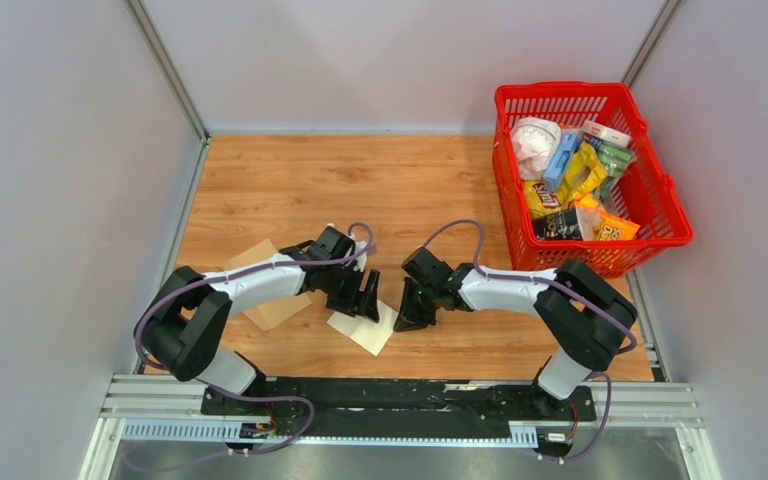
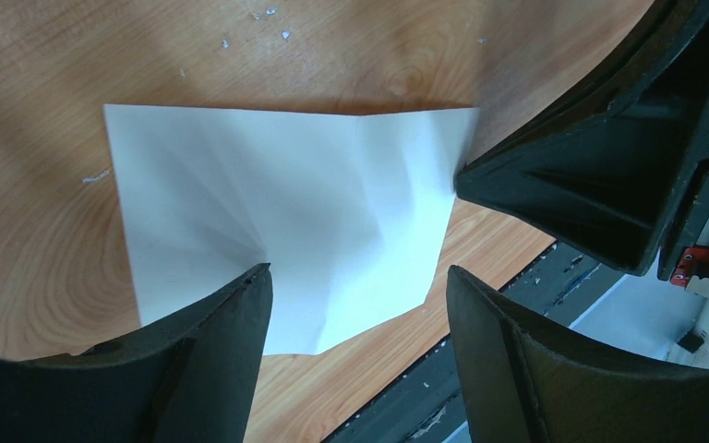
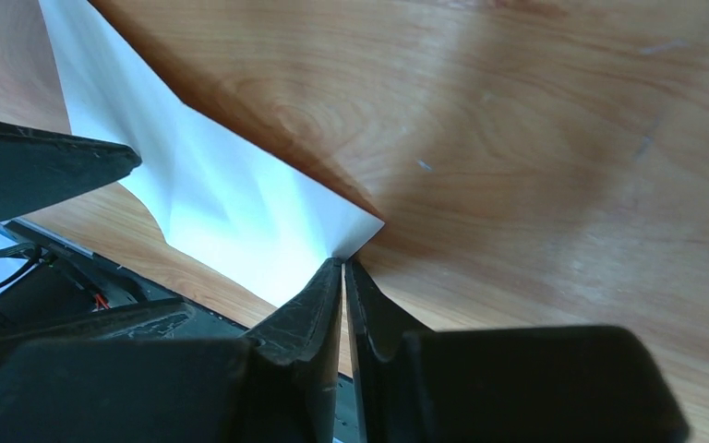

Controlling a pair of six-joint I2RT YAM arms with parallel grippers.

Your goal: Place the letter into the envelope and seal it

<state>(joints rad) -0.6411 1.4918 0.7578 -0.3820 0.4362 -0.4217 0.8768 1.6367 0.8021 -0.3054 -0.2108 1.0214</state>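
Note:
The letter (image 1: 363, 327) is a pale creased sheet lying near the table's front edge. It lies in the middle of the left wrist view (image 2: 286, 203) and shows in the right wrist view (image 3: 212, 194). My right gripper (image 1: 410, 312) is shut on the letter's right corner (image 3: 343, 261), low at the table. My left gripper (image 1: 367, 297) is open over the letter's left part (image 2: 355, 277), with the sheet between and beyond its fingers. The tan envelope (image 1: 268, 290) lies flat to the left, partly under my left arm.
A red basket (image 1: 600, 92) full of snack packets stands at the back right. Grey walls close in the left, back and right sides. The black base rail (image 1: 400, 395) runs along the near edge, just in front of the letter.

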